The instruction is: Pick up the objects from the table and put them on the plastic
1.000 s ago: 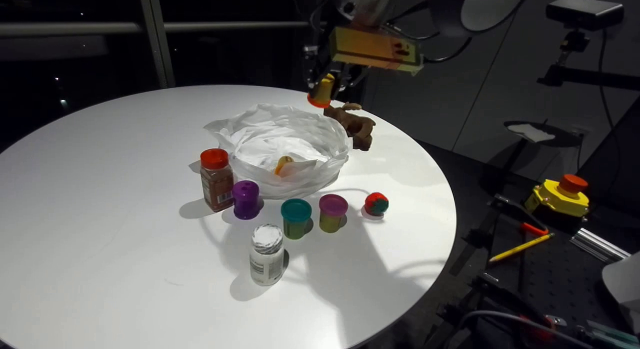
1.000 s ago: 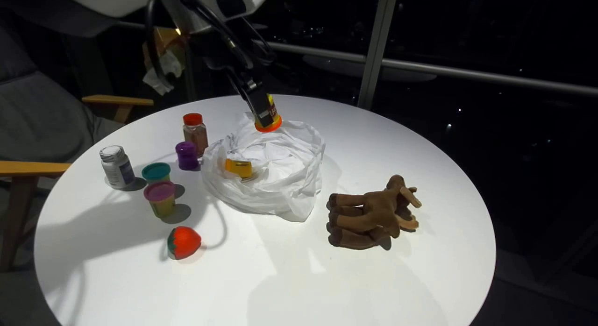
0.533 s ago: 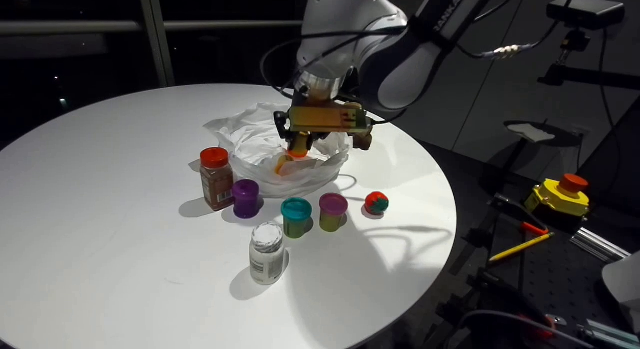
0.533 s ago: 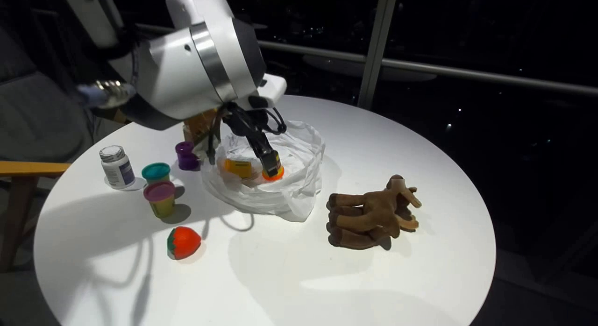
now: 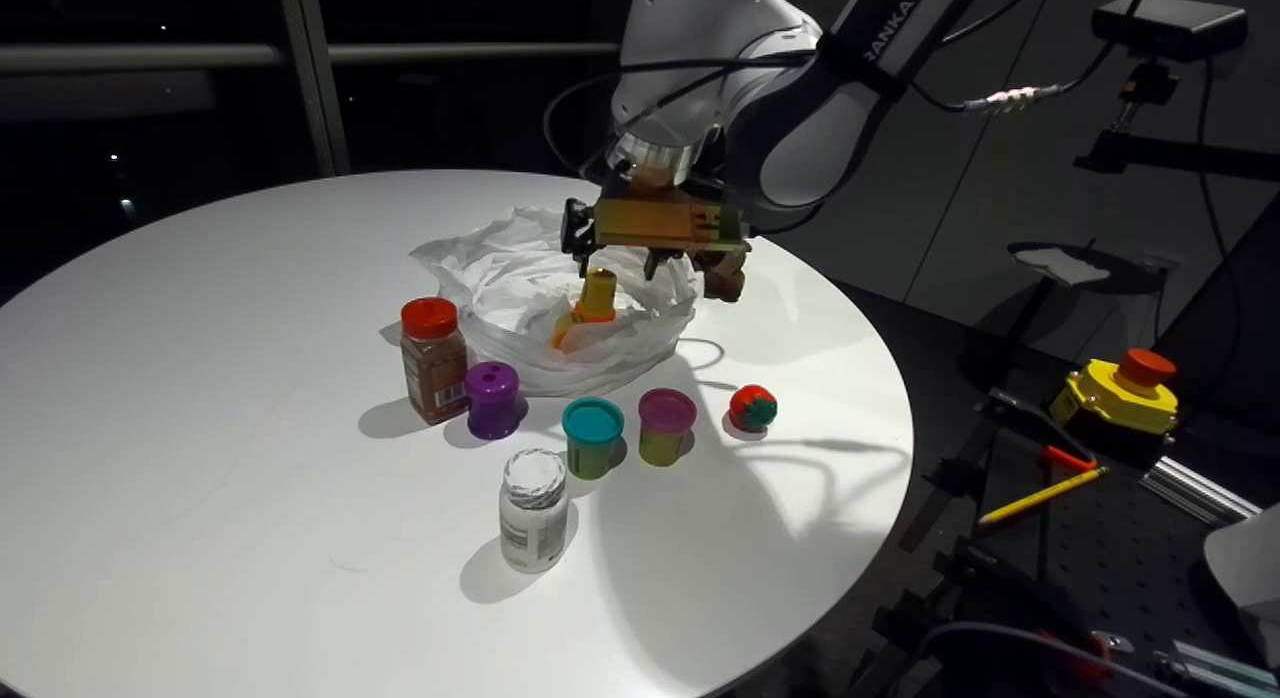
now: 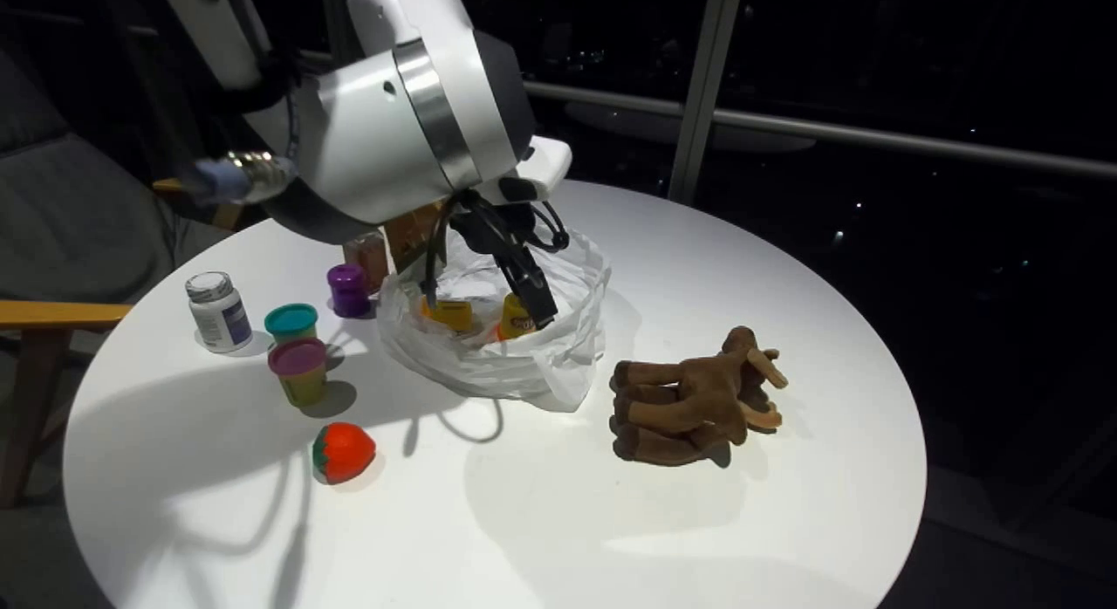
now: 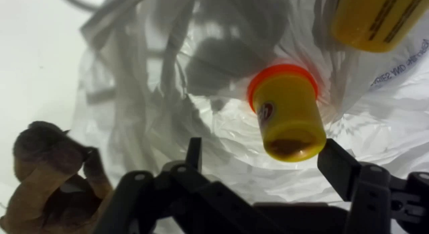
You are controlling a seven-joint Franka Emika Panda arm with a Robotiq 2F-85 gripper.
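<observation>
Lower than a second ago, the yellow tub [image 7: 290,116] now rests in the hollow of the creased white plastic [image 5: 545,373], and the gripper [image 7: 261,143], clamped on it then, has its jaws apart. Releasing it this low probably keeps it from toppling in the soft folds. It sits lid-down, red-orange rim beneath, shiny yellow base up.

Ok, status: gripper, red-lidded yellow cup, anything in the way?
Gripper open. Red-lidded yellow cup lid-down inside the plastic. Possible snag: one finger close by, contact unclear. Another yellow container also inside.
</observation>
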